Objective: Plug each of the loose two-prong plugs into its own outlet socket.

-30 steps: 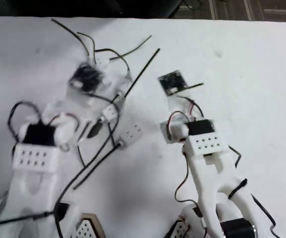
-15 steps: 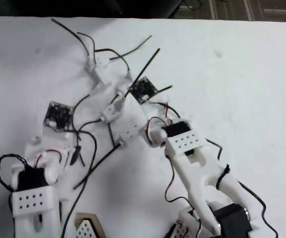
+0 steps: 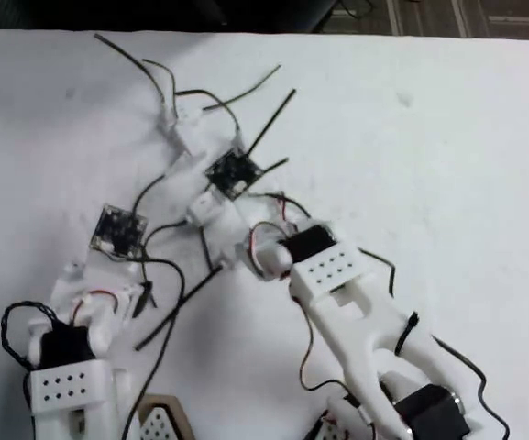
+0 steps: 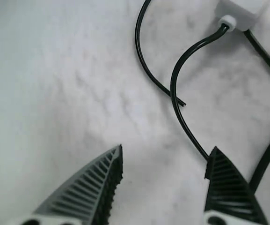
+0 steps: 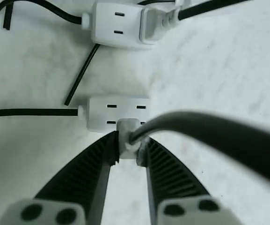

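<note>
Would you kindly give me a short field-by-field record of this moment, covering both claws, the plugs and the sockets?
Right claw: shut on a white plug with a dark cord
Plug position: against the edge of the near socket; prongs hidden, seating unclear
Far socket: another plug at its end, apparently inserted
Left claw: open, holding nothing, over the table
Beside left claw: loose black cord running past one finger

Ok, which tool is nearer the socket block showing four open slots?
Right. The right tool holds a white plug against that socket block; the left tool hangs open over bare table, well apart.
</note>
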Tool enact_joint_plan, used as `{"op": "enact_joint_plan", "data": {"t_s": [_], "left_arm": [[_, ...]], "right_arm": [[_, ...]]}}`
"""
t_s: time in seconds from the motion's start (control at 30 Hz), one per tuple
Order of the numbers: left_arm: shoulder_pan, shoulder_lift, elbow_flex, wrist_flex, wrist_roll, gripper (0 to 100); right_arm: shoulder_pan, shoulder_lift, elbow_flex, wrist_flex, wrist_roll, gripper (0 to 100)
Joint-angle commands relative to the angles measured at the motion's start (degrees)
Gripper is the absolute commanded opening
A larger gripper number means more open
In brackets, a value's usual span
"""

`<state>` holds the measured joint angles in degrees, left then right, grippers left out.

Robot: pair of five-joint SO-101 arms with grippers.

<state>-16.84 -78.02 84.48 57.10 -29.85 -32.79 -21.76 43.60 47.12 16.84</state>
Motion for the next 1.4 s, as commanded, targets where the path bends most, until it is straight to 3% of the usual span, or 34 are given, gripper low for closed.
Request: {"op": "enact_joint_plan", "data": {"t_s": [0.0, 0.17, 0.8, 1.37], "left_arm": [[-0.48, -0.75, -0.26, -0.44, -0.53, 29], [-0.57, -0.75, -0.26, -0.26, -0.62, 29], [-0.57, -0.75, -0.26, -0.26, -0.62, 29], [-0.57, -0.75, 0.09, -0.26, -0.62, 29]], "right_arm": [[-0.57, -1.98, -1.85, -1.45, 0.09, 1.7], [-0.31, 2.24, 1.23, -9.98, 0.44, 1.7], [4.09, 7.87, 1.23, -13.41, 0.7, 1.7], [3.65, 12.88, 3.87, -13.32, 1.76, 1.7]]}}
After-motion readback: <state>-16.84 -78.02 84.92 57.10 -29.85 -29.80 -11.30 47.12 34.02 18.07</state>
